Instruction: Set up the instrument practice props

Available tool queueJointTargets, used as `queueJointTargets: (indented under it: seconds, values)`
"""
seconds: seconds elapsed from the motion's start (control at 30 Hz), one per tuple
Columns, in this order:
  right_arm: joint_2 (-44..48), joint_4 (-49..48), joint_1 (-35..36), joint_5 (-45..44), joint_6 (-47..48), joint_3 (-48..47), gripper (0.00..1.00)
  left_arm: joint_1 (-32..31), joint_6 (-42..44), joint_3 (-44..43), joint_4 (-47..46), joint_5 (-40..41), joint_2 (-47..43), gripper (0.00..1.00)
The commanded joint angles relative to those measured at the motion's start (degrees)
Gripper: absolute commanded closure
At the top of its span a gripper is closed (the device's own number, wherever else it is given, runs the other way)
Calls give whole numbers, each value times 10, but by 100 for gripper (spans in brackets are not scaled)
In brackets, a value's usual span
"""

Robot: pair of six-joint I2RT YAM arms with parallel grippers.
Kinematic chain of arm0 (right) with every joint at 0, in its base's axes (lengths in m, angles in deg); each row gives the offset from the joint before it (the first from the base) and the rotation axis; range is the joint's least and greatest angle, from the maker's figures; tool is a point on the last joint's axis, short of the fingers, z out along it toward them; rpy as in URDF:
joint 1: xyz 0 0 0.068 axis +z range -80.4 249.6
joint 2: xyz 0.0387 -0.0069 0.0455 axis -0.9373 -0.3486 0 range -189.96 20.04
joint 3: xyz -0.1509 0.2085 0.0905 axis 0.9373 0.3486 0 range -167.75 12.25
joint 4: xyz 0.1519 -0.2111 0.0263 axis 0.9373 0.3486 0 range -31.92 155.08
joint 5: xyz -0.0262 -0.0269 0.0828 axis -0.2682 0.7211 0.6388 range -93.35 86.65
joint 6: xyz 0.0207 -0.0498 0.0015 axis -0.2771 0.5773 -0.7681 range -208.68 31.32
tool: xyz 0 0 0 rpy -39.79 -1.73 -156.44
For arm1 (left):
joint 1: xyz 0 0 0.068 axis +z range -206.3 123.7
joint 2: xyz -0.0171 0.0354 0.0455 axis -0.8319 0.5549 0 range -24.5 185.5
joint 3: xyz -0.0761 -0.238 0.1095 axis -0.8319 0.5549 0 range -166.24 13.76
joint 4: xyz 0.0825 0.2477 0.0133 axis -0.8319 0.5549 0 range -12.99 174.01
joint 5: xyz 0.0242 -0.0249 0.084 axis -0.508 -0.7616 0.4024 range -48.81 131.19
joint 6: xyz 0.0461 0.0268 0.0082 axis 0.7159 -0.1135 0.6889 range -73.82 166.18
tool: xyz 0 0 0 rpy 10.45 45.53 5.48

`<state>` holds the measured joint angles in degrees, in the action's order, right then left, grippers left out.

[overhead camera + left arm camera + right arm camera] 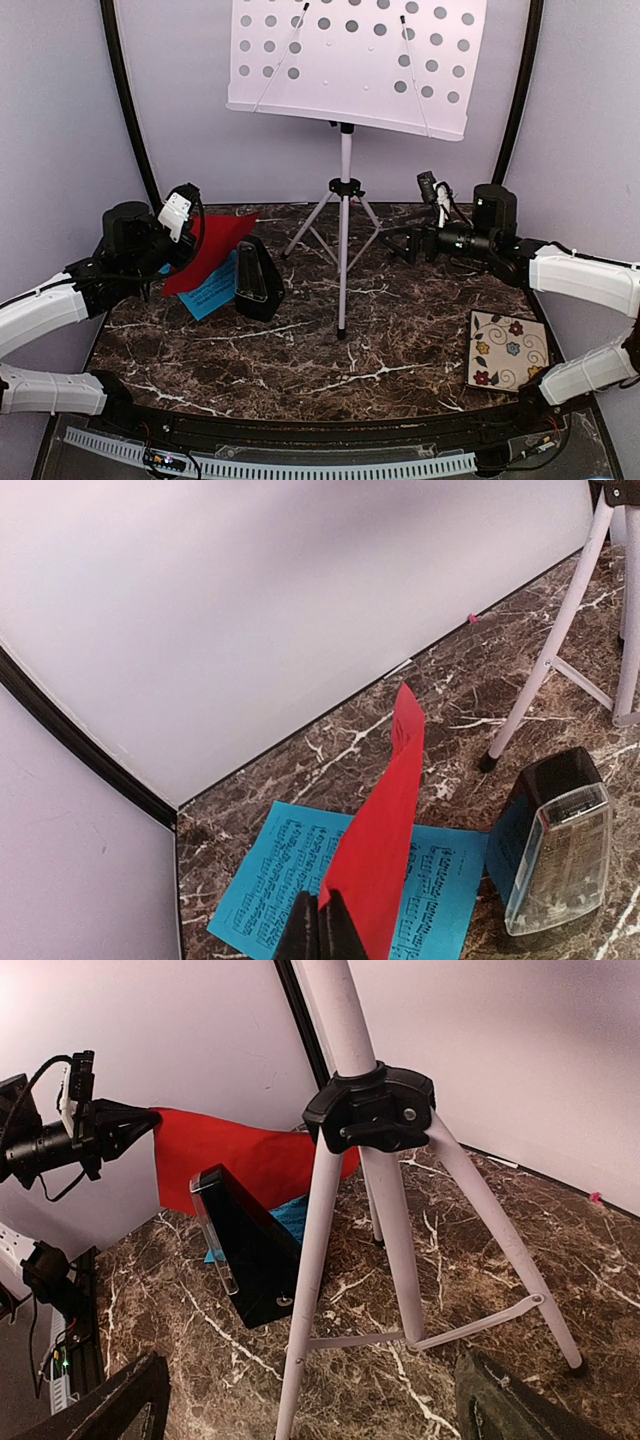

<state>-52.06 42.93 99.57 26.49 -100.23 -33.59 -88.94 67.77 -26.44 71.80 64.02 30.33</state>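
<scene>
The white music stand [345,230] stands at the back middle on its tripod, its perforated desk [355,60] bare. My left gripper [322,912] is shut on the left edge of the red page [385,820], which hangs lifted and curled above the table at the left [212,248]. Flat beneath it lies the cyan-blue page [290,875]. Just right of both pages sits the black metronome [258,280] with its clear cover [560,860]. My right gripper [315,1410] is open beside the tripod legs [400,1250], its fingers [110,1405] far apart and holding nothing.
A floral square tile [508,350] lies at the near right of the marble table [330,370]. Pale walls close off the back and sides, and dark curved posts [125,100] rise at both back corners. The tripod's spread feet take up the back centre.
</scene>
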Motion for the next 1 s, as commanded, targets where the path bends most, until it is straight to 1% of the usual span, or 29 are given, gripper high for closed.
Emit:
queueJointTargets:
  seconds: [0.0,0.17,0.33,0.43,0.53,0.63,0.7,0.87,0.97]
  values:
    - [4,-6,3,1,-5,-18,0,-1,-69,-33,77,-18,8,100]
    - [2,7,10,-10,-1,-35,0,-1,-149,-125,159,-22,7,100]
    - [-7,18,28,-31,5,-62,0,-1,-268,-237,234,-69,20,100]
    - [-9,22,44,-49,9,-79,0,-1,-350,-282,245,-96,22,100]
    - [-5,25,66,-78,15,-92,0,-1,-425,-302,225,-135,10,100]
    - [6,23,95,-125,35,-97,0,-1,-520,-321,218,-142,6,100]
    - [15,13,120,-171,55,-95,0,-2,-579,-330,213,-144,4,100]
    - [22,-40,187,-250,117,-81,0,-2,-725,-349,224,-128,4,100]
    - [17,-77,229,-280,164,-68,0,-2,-786,-360,224,-132,7,100]
